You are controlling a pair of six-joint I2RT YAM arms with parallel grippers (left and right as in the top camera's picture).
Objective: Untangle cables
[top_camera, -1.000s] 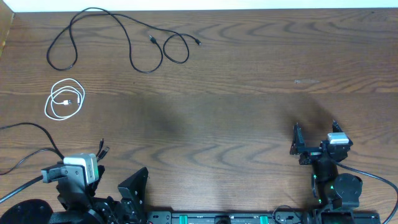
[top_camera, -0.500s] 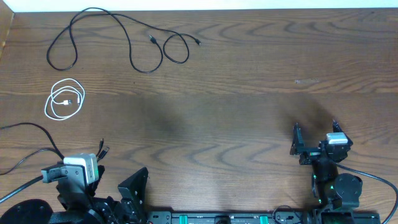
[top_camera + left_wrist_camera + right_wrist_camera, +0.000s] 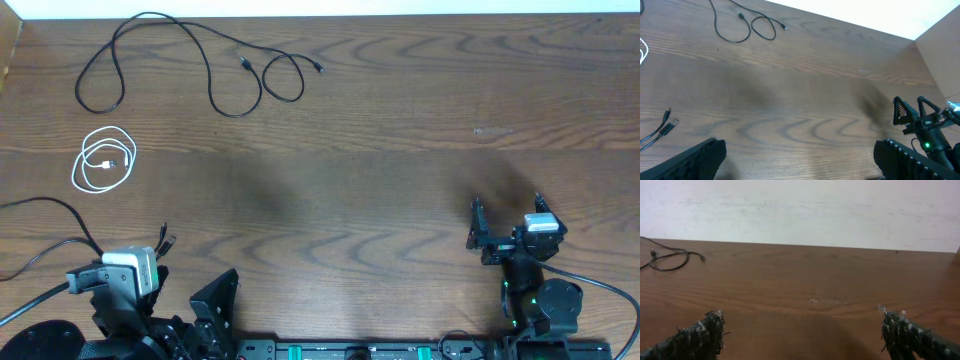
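Note:
The thin black cable [image 3: 205, 62] lies spread in loose loops at the table's far left; it also shows in the left wrist view [image 3: 747, 30] and its end loop in the right wrist view [image 3: 670, 260]. The white cable [image 3: 104, 162] is a separate small coil below it, just clipped at the left wrist view's edge [image 3: 642, 50]. The two cables lie apart. My left gripper [image 3: 212, 312] [image 3: 800, 160] is open at the near left edge, holding nothing. My right gripper [image 3: 507, 204] [image 3: 800, 330] [image 3: 909, 100] is open at the near right, far from both cables.
A third cable, also black, curves along the near left, with two small plugs [image 3: 165, 240] [image 3: 667, 125] lying on the wood. A pale scuff [image 3: 490, 130] marks the table. A white wall [image 3: 800, 210] borders the far edge, and a wooden side board [image 3: 942, 55] stands at the right.

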